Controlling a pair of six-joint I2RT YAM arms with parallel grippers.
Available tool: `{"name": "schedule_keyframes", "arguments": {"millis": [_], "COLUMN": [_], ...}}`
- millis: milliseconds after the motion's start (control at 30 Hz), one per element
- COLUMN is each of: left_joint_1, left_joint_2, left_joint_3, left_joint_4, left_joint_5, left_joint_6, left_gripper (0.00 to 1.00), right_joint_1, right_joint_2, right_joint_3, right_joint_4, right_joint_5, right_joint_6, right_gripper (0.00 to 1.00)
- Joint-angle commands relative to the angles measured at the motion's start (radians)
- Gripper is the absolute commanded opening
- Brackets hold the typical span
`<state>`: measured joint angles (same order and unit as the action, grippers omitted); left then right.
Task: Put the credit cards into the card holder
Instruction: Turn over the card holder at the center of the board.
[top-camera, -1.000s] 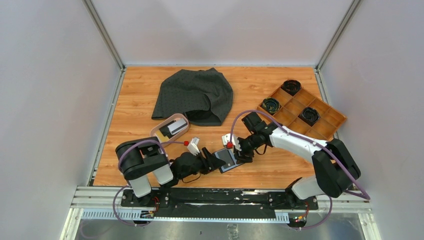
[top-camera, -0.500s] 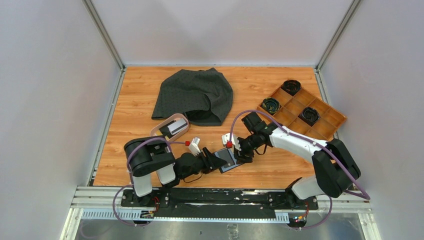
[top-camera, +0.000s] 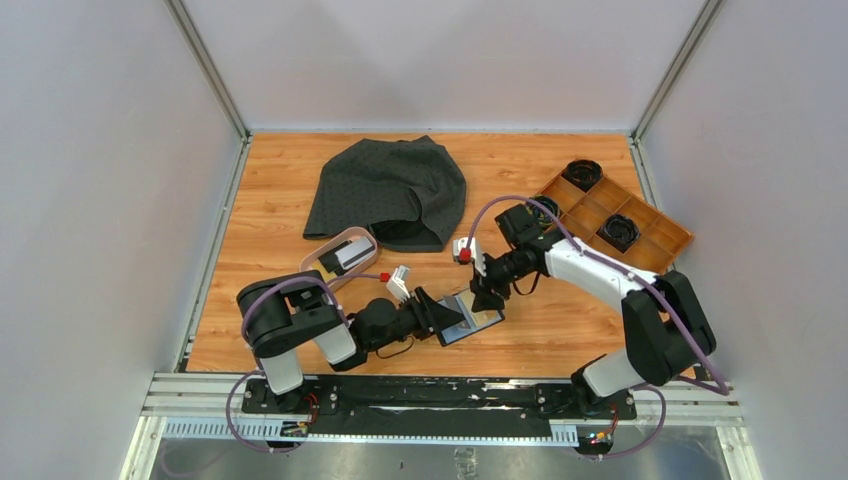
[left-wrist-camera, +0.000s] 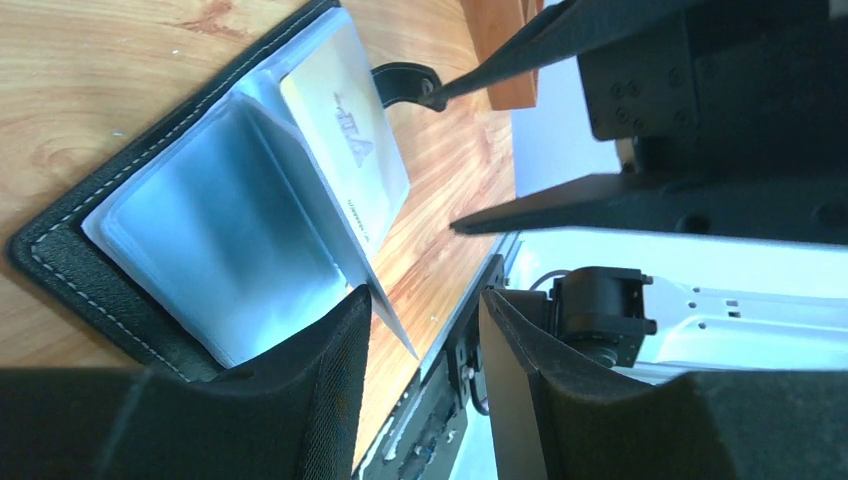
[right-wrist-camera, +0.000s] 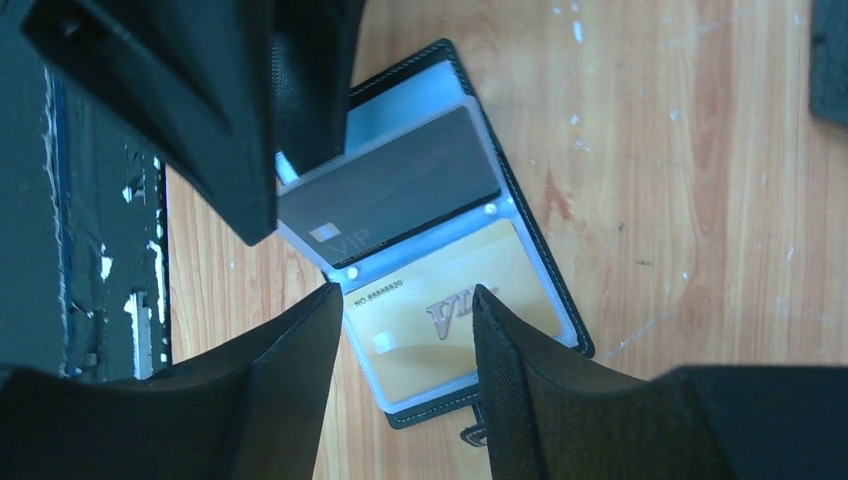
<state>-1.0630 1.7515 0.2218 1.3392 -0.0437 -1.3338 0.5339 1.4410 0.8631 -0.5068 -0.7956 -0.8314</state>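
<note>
The black card holder (top-camera: 478, 322) lies open on the wood near the front edge. In the right wrist view the card holder (right-wrist-camera: 430, 411) shows a dark card (right-wrist-camera: 390, 195) in one clear sleeve and a yellow card (right-wrist-camera: 450, 320) in the sleeve below. My right gripper (right-wrist-camera: 408, 292) hovers open above them, also seen from the top (top-camera: 485, 298). My left gripper (top-camera: 445, 315) is at the holder's left edge, open (left-wrist-camera: 425, 300), with a thin sleeve edge beside one finger. The left wrist view shows the yellow card (left-wrist-camera: 350, 150) and the holder's stitched rim (left-wrist-camera: 60, 260). More credit cards (top-camera: 350, 257) lie in the pink dish (top-camera: 312, 262).
A grey cloth (top-camera: 390, 190) lies crumpled at the back middle. A wooden compartment tray (top-camera: 655, 245) with black round items stands at the back right. The table's front rail runs just in front of the holder.
My left gripper has pushed right, closer onto the holder, and its jaws have narrowed slightly. My right gripper has drawn back and up from the holder.
</note>
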Motion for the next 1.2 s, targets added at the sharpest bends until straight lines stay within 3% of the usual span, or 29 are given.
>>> {"name": "schedule_keyframes", "arguments": {"millis": [0,200,333,767,1167], "left_joint_1": [-0.008,-0.008,-0.009,0.015,0.041], "left_joint_2": [0.051,0.057,0.059,0.119,0.137], "left_joint_3": [0.018,0.058,0.11,0.204,0.307], "left_joint_4": [0.041,0.014,-0.025,-0.111,-0.247], "left_joint_5": [0.008,0.019,0.037,0.074,0.117], "left_joint_6": [0.025,0.047,0.076,0.115,0.183], "left_gripper": [0.45,0.45,0.45,0.45,0.46], "right_joint_1": [-0.064,-0.078,-0.079,-0.129,-0.243], "right_joint_2": [0.081,0.203,0.262,0.295,0.146], "right_joint_3": [0.064,0.137,0.171,0.2,0.176], "right_joint_4": [-0.057,-0.12,-0.154,-0.173,-0.122], "right_joint_5": [-0.051,-0.089,-0.094,-0.101,0.005], "right_joint_6": [0.144,0.231,0.266,0.314,0.342], "right_gripper": [0.52,0.32,0.25,0.24,0.31]}}
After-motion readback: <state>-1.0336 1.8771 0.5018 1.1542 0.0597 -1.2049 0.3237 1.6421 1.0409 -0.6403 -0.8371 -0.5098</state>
